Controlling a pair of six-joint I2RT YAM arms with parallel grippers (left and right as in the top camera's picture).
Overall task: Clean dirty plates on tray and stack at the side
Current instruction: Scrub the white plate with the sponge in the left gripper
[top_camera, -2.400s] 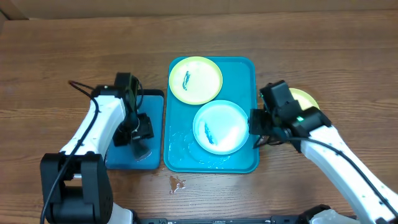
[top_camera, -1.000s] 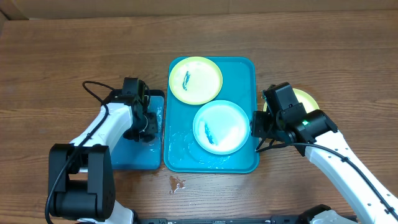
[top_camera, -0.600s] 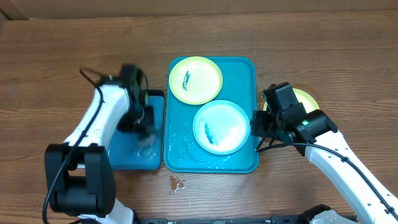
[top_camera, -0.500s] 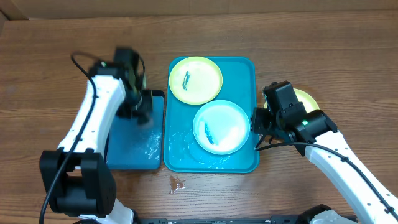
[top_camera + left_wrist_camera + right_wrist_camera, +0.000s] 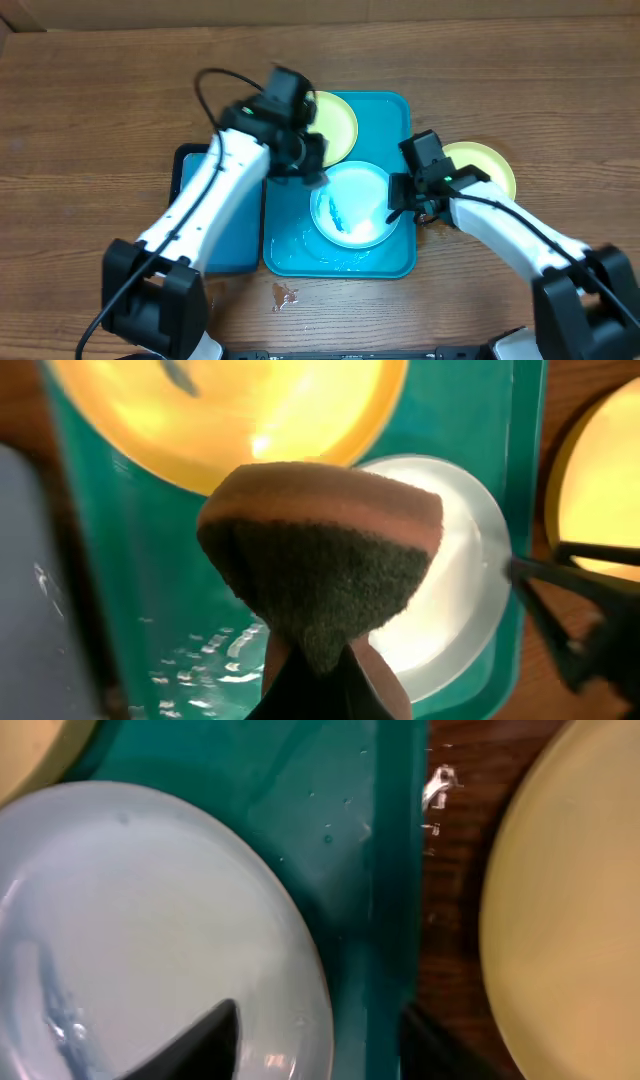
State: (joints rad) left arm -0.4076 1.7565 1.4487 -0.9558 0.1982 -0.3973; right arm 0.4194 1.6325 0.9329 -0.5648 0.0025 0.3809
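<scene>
The left hand (image 5: 303,158), squeezed tight on the sponge (image 5: 320,550), had swung from beside the tray (image 5: 288,245) to over it. The right hand (image 5: 398,200), spread open, sat at the white plate (image 5: 355,205) in the tray. Wiping could start.

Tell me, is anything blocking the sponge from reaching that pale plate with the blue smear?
Nothing visible does. The left gripper holds the sponge over the pale plate's left edge, with only air between. The right gripper sits at the plate's right edge, clear of the smear.
</scene>
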